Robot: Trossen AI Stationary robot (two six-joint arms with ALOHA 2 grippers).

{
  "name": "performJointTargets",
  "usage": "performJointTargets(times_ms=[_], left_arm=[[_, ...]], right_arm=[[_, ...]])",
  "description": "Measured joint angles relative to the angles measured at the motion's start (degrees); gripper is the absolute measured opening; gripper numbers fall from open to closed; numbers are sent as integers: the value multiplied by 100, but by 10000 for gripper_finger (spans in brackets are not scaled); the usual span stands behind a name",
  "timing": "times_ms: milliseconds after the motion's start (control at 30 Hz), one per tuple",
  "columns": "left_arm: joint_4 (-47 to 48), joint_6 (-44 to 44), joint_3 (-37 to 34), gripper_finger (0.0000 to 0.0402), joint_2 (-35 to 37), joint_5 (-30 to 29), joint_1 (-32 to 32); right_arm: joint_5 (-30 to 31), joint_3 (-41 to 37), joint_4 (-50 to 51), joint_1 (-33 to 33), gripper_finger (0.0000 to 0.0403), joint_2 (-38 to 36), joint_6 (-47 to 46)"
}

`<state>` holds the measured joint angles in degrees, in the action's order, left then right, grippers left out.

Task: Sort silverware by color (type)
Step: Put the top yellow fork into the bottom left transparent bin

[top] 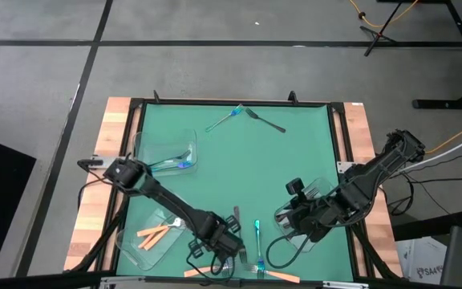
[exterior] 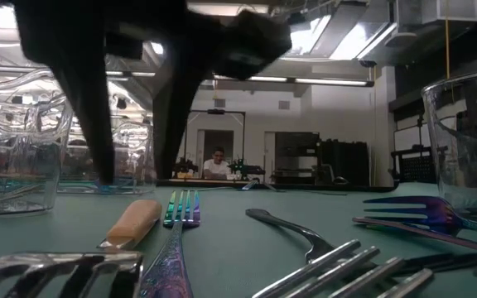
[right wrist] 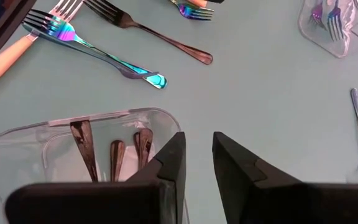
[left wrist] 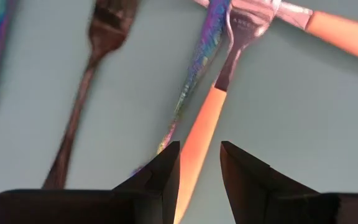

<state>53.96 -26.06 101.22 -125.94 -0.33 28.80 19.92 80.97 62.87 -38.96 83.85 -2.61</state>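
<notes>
High view: the left gripper [top: 229, 250] hangs over forks [top: 257, 241] at the mat's [top: 239, 160] near edge; the right gripper [top: 289, 218] sits by a tray [top: 321, 189].

Left wrist view: open fingers [left wrist: 166, 174] straddle an orange fork [left wrist: 201, 134].

Right wrist view: parted fingers [right wrist: 173, 162], holding nothing, above a tray of dark forks [right wrist: 114, 152].

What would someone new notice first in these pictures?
Probably the left tool, open and poised straight over an orange-handled fork near the green mat's front edge, among blue-teal and dark forks. Next, the clear trays: one by the right tool holds dark fork handles, and another at front left holds orange forks.
</notes>
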Motion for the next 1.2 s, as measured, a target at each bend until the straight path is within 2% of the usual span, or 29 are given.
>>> performJointTargets(times_ms=[567,900,1200], left_arm=[[-62,-171,16,107,-458,180,-105],[-37,-307,14,57,-458,135,-98],[-38,-301,7,63,-458,104,-87]], right_arm=[[-2,0,-9,-2,69,2,-4],[-2,0,-11,-2,69,2,-4],[-2,0,-11,-2,69,2,-4]])
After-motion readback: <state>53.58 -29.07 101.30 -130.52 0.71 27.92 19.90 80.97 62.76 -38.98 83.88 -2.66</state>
